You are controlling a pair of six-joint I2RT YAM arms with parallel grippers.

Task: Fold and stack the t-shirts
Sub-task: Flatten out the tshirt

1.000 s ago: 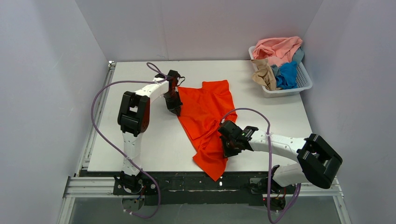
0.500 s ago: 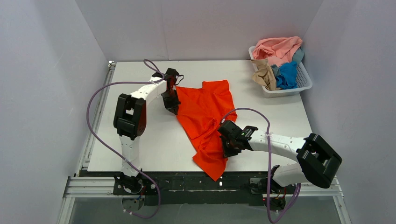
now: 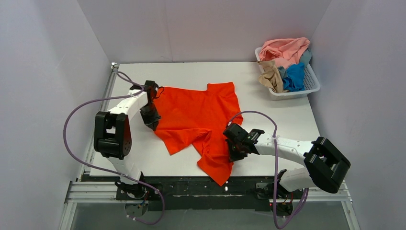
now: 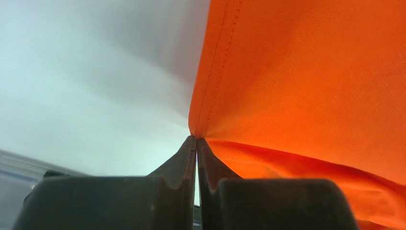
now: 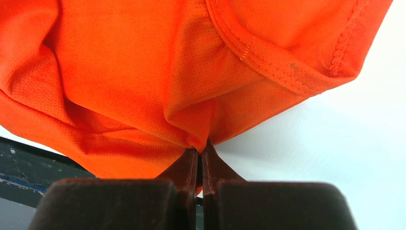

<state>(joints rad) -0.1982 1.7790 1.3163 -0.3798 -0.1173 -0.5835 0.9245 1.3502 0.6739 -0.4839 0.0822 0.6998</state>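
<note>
The bright orange-red t-shirt (image 3: 198,117) lies partly spread on the white table, its near end hanging over the front edge. My left gripper (image 3: 152,120) is shut on the shirt's left edge; in the left wrist view the hem (image 4: 210,86) runs up from the closed fingertips (image 4: 197,140). My right gripper (image 3: 233,152) is shut on a bunched fold at the shirt's near right side; it also shows in the right wrist view (image 5: 200,147). The salmon pink (image 3: 285,49), tan-beige (image 3: 271,76) and blue (image 3: 294,76) shirts lie heaped in the basket.
The white slatted basket (image 3: 313,86) stands at the table's back right corner. The black front rail (image 3: 191,184) runs along the near edge. Purple cables loop from both arms. Grey walls enclose the table on three sides.
My left gripper has pulled the shirt's edge to the left, spreading the cloth wider across the table. The right gripper has stayed in place, still shut on the shirt.
</note>
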